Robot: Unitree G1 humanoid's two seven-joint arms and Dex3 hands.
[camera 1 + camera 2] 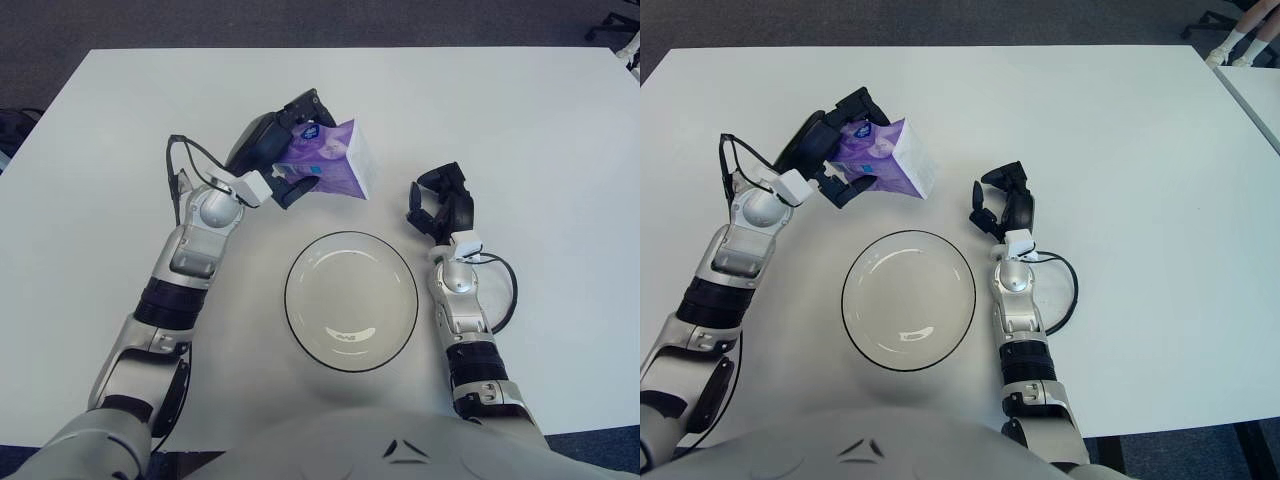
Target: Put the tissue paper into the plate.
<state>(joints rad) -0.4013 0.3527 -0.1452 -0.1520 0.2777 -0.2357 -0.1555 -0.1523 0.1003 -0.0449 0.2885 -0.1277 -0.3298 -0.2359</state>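
From where I stood there was one white table (520, 120), one tissue pack, one plate and the robot's two hands on it, nothing more to count. Farthest left, the left hand (285, 150) was raised off the tabletop behind and to the left of the plate, its dark fingers clamped around the purple tissue pack (335, 168), one finger above the pack's top edge and another curled under its near side. The pack was tilted, its white side panel facing right, and it hung clear of the table, beside the plate's far rim rather than over its middle. Part of the pack's left face was hidden behind the fingers, and the print on it was too small for me to read. A black cable looped out from the left wrist. In the middle sat the single round plate (300, 320), pale with a dark rim, with nothing in it. To its right the right hand (440, 205) showed just beside the plate's upper right edge, fingers loosely curled and gripping nothing; I could not tell whether it touched the table. The robot's torso was cut off along the bottom edge
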